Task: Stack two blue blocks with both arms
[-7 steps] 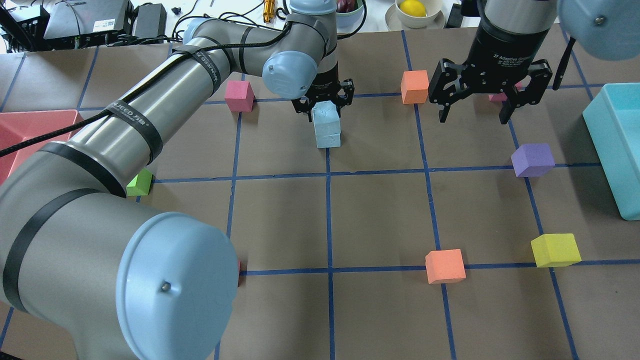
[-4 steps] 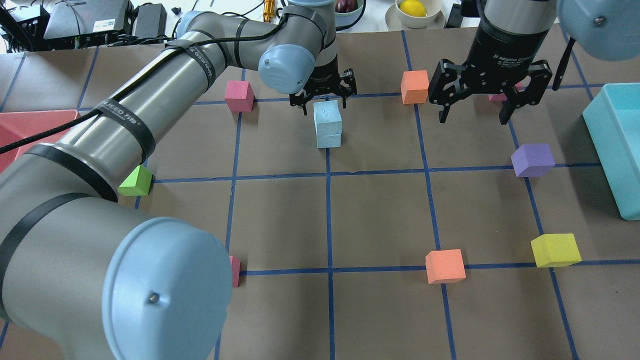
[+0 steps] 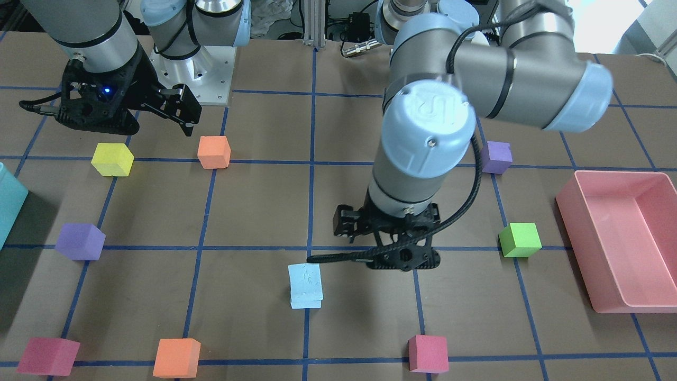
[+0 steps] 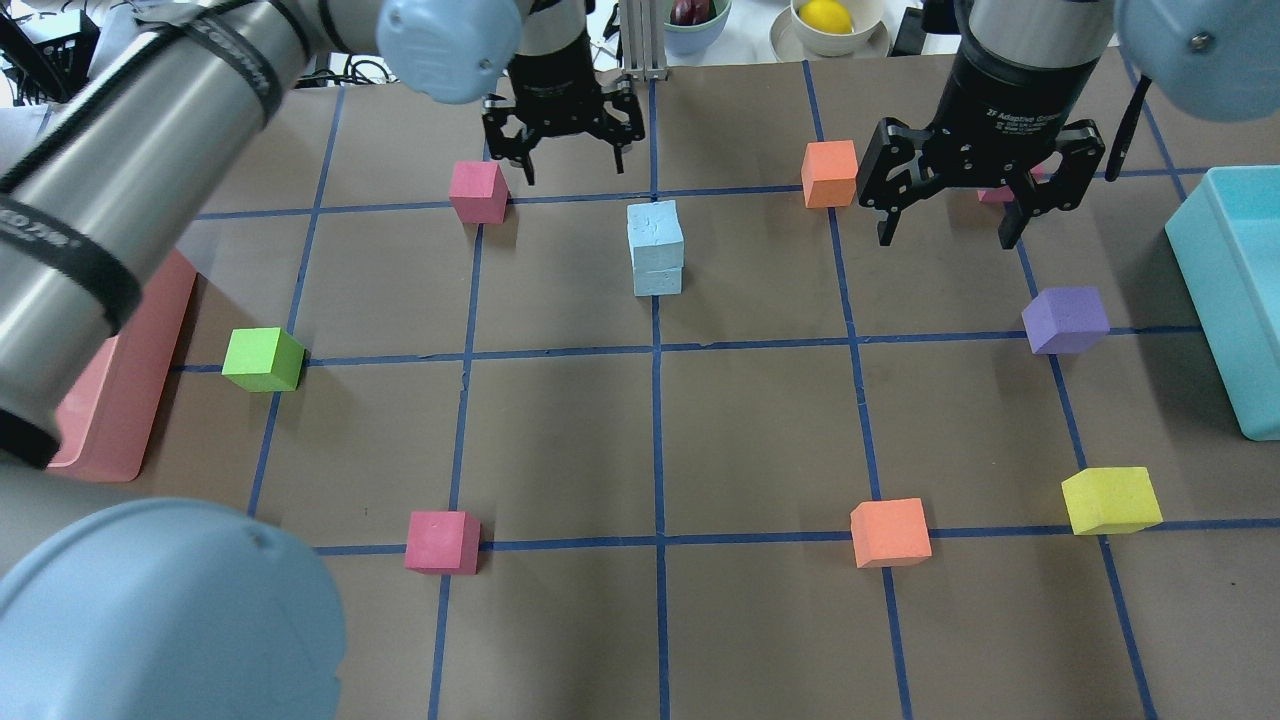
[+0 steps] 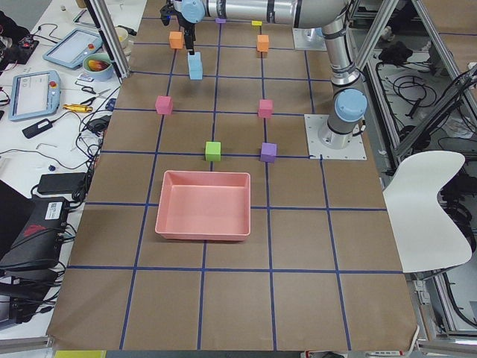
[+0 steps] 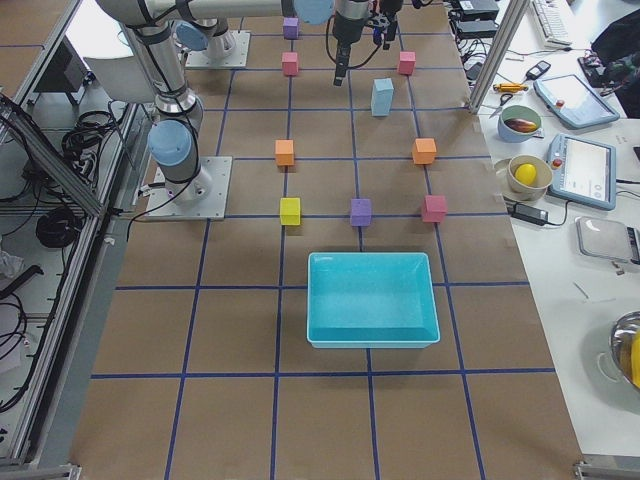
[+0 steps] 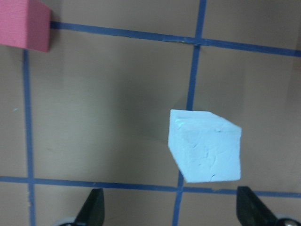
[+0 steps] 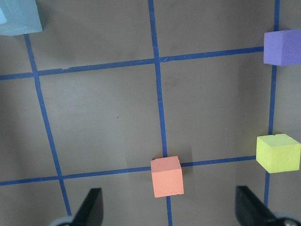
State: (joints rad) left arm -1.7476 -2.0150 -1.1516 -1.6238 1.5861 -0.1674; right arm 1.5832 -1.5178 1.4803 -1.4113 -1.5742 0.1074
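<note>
The two blue blocks stand stacked near the table's middle: the top block (image 4: 655, 233) rests on the lower block (image 4: 658, 281), slightly twisted against it. The stack also shows in the front view (image 3: 305, 280) and the left wrist view (image 7: 205, 151). My left gripper (image 4: 573, 170) is open and empty, raised beyond the stack and apart from it; it also shows in the front view (image 3: 389, 241). My right gripper (image 4: 948, 238) is open and empty, hovering to the right of the stack next to an orange cube (image 4: 829, 172).
A pink bin (image 4: 120, 400) lies at the left edge and a teal bin (image 4: 1230, 290) at the right edge. Loose cubes are spread around: pink (image 4: 478, 190), purple (image 4: 1066, 319), green (image 4: 263, 358), yellow (image 4: 1110, 499), orange (image 4: 889, 532), pink (image 4: 441, 540).
My left gripper let go of the top blue block, opened, and rose away to the far left of the stack. The stack stays standing. The right arm has not moved.
</note>
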